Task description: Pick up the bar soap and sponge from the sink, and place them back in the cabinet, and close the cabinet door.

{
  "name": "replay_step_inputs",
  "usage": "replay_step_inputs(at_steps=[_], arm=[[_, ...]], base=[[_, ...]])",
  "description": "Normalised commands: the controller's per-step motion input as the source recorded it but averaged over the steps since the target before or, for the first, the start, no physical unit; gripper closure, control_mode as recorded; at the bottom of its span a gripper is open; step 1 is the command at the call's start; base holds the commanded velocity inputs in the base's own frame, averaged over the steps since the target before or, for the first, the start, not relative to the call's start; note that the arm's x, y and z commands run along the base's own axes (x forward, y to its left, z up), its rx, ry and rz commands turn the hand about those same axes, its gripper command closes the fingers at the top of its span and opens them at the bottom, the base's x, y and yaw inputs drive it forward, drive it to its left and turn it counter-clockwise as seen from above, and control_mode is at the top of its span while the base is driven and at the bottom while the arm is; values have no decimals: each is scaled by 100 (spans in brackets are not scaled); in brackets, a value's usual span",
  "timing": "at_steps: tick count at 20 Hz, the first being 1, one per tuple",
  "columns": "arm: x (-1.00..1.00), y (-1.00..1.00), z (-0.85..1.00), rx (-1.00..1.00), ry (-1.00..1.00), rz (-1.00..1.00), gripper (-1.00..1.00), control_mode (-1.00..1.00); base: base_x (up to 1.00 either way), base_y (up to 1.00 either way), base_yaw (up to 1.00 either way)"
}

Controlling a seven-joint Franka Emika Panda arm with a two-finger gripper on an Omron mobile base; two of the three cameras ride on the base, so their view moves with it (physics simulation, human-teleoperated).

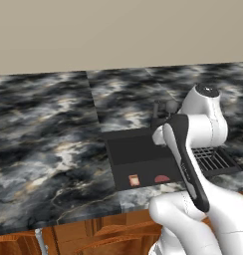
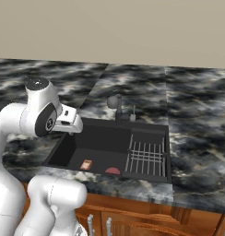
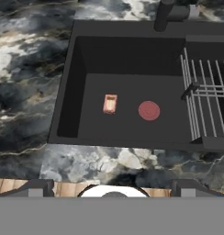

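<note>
Presently the end effector hangs released above the near edge of the sink, grasping nothing. On the black sink floor lie a small orange bar at left and a pink round piece just right of it, apart. A wire rack fills the sink's right side, below the faucet at the far rim. Marble surface surrounds the sink.
</note>
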Motion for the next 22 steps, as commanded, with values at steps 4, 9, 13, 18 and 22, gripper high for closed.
replay_step_inputs(at_steps=[4, 9, 13, 18, 22], arm=[[39, 18, -43, 0, 0, -2, -100, -100], [40, 8, -36, 0, 0, -1, -100, -100], [44, 1, -29, 0, 0, 0, -100, -100], [45, 0, -25, 0, 0, 0, -100, -100], [34, 0, -24, 0, 0, 0, -100, -100]], base=[[0, 0, 0], [0, 0, 0], [0, 0, 0], [0, 0, 0], [0, 0, 0]])
